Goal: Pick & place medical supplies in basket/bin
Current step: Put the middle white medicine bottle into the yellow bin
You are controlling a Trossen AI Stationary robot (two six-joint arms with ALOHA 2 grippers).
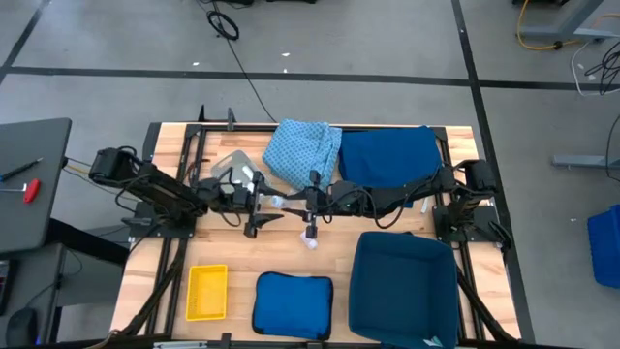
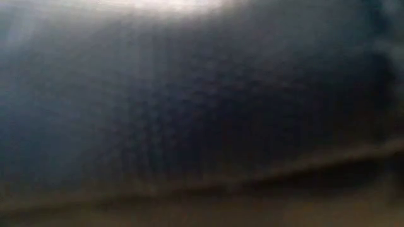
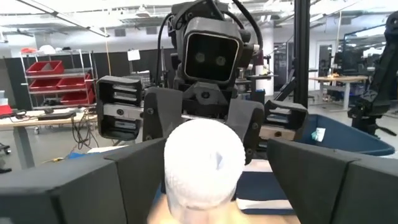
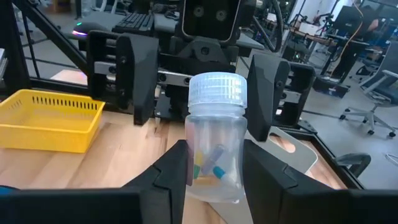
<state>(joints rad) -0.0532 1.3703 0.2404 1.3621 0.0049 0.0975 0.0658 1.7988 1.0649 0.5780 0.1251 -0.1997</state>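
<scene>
From above, the two arms are seen reaching toward each other over the middle of the wooden worktop [image 1: 329, 254], the left claw [image 1: 263, 202] and the right claw [image 1: 308, 200] nearly meeting, with a small clear bottle [image 1: 275, 202] between them. A light blue patterned cloth [image 1: 303, 151] and a larger dark blue cloth [image 1: 389, 155] are spread at the far side, a grey tray [image 1: 232, 167] lying just beside the patterned one. Along the near edge are set a yellow mesh basket [image 1: 207, 292], a flat blue pad [image 1: 293, 304] and the large dark blue bin [image 1: 405, 287]; a small white item [image 1: 311, 239] lies on the wood between the claws and the bin. The low view is filled by a dark blurred surface — nothing can be told from it. In the left wrist view, the bottle's white ribbed cap is seen end-on between the left claw's own fingers [image 3: 81, 186], but whether they clasp it cannot be told. In the right wrist view, the clear bottle, holding small coloured pieces, is gripped between the right claw's fingers [image 4: 180, 174], the opposite claw spread wide behind it and the yellow basket off to one side.
</scene>
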